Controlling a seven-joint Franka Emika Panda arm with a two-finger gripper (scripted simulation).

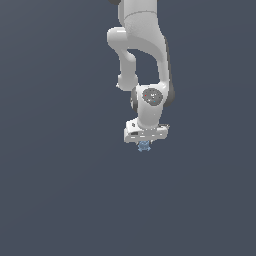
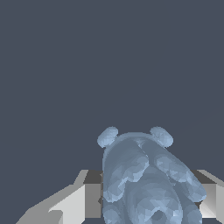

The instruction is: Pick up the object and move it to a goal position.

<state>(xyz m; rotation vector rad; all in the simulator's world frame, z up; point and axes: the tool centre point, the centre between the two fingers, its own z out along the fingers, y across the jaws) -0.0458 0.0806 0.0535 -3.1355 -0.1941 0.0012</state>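
Small pale blue-grey knobbly figurine-like object (image 2: 144,179) sat between fingers (image 2: 83,199) of my white two-finger gripper (image 1: 144,143), poking out just below it. Fingers closed in on object, gripping both flanks. My white jointed arm (image 1: 142,45) hung vertical, wrist pointing straight down.

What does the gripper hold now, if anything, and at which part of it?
The gripper holds the small pale blue figurine. Its fingers press the two sides of the lumpy body, while the end with two round knobs sticks out beyond them.
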